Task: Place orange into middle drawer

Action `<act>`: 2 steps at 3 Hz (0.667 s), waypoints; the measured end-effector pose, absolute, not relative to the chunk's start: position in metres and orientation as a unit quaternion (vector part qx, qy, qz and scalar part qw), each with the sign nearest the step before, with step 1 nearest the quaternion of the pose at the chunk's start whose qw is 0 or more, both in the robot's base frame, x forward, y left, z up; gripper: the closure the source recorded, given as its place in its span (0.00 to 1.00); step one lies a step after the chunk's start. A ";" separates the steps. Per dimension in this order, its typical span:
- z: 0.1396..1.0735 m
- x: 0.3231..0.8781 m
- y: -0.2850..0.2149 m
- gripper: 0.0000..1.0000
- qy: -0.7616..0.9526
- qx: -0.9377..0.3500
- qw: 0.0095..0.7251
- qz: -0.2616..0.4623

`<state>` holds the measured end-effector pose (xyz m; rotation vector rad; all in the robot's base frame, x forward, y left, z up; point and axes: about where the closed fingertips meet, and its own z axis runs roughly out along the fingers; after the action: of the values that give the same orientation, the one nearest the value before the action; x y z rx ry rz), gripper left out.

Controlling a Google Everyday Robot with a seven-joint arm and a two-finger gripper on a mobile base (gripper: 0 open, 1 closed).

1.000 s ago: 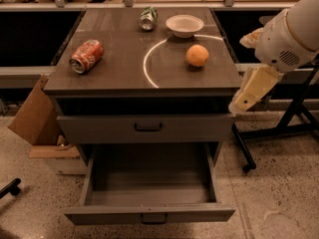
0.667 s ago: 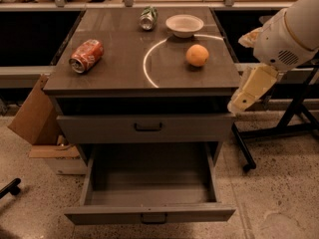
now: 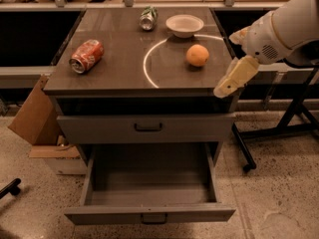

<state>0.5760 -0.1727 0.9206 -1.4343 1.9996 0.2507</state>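
Observation:
The orange (image 3: 197, 55) sits on the dark cabinet top (image 3: 119, 68), right of centre, just in front of a white bowl (image 3: 184, 25). The middle drawer (image 3: 149, 214) is pulled wide open below, and its grey inside holds nothing. My gripper (image 3: 233, 79), cream-coloured on a white arm, hangs at the cabinet top's right front corner. It is to the right of the orange, nearer the front, and apart from it. It holds nothing that I can see.
A crushed red soda can (image 3: 86, 55) lies on its side at the left of the top, and a silver can (image 3: 148, 18) at the back. The upper drawer (image 3: 147, 128) is shut. A cardboard box (image 3: 35, 118) stands at the left, and a black stand (image 3: 279, 128) at the right.
My gripper has moved a little left, closer to the cabinet top's right front corner. The orange, cans, bowl and drawers have not moved.

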 end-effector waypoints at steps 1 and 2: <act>0.909 0.603 -0.168 0.00 0.765 -0.534 0.344 0.107; 0.890 0.634 -0.167 0.00 0.772 -0.513 0.359 0.109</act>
<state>0.6342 -0.1665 0.8898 -1.3219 1.9917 0.2800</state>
